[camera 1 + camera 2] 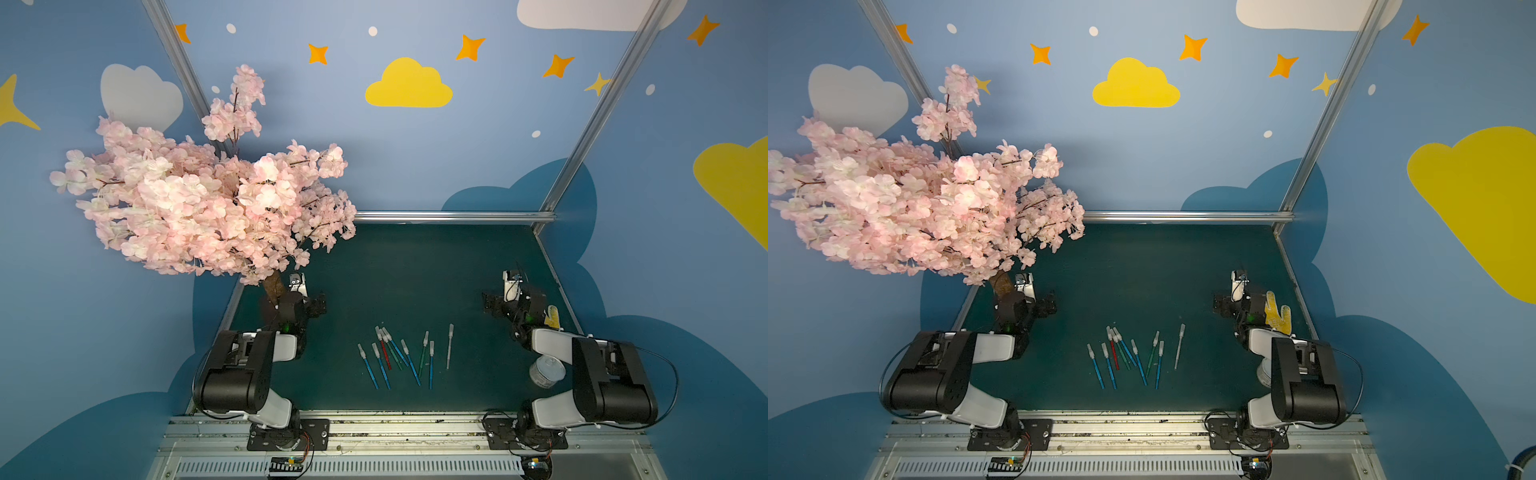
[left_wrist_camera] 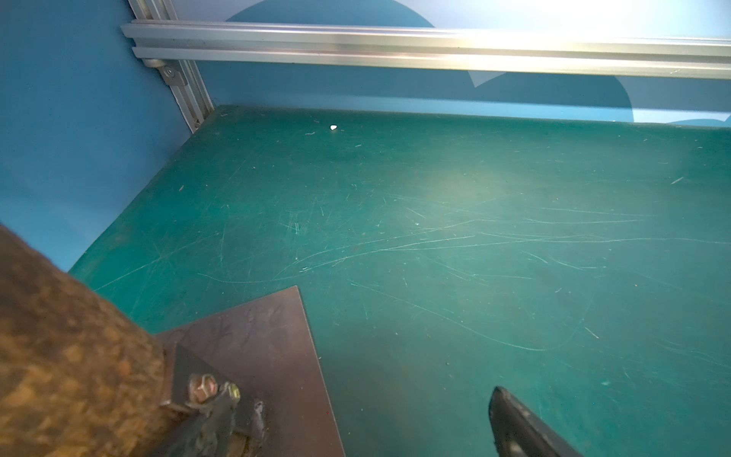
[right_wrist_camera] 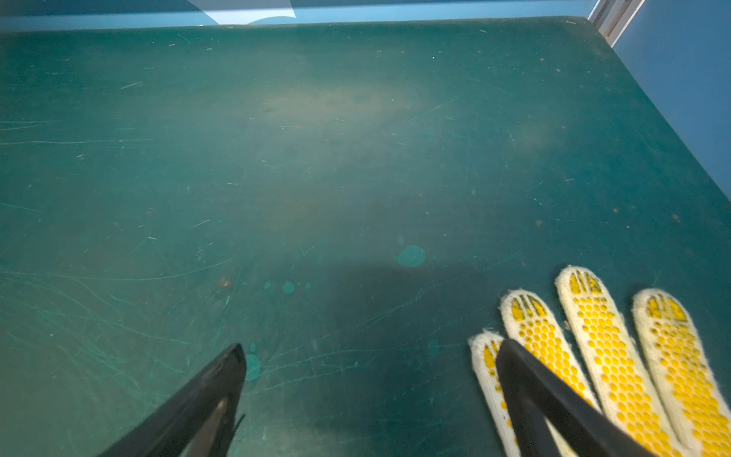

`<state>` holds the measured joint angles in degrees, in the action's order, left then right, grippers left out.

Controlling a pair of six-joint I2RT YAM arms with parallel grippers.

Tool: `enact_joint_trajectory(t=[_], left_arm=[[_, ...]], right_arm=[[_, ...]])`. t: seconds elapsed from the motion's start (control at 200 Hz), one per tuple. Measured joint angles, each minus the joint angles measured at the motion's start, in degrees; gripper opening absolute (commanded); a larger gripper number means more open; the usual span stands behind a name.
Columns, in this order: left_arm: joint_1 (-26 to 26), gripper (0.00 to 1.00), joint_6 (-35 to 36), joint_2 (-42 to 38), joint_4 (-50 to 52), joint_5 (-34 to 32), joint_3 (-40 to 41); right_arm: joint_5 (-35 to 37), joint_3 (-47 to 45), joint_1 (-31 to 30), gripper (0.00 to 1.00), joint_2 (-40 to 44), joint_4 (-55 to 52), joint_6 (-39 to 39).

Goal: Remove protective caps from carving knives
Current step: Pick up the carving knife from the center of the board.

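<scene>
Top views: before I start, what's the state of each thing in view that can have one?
carving knives, lying loose on the mat, some crossing, none held
protective caps, on the knives, as far as visible
left gripper, open, empty, by the tree trunk
right gripper, open, empty
glove, flat on the mat beside the right gripper
round tub, upright, partly hidden under the right arm
</scene>
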<state>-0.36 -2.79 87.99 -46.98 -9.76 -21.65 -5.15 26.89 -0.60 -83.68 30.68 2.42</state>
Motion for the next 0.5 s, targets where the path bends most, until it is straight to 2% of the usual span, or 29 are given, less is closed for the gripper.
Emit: enact_joint_trajectory(t=[0.501], left_arm=[[0.22, 1.00, 1.14, 0.00, -0.04, 3.17, 0.00]], right_arm=[[-0.13, 0.00, 0.09, 0.99, 0.00, 0.61, -0.02]])
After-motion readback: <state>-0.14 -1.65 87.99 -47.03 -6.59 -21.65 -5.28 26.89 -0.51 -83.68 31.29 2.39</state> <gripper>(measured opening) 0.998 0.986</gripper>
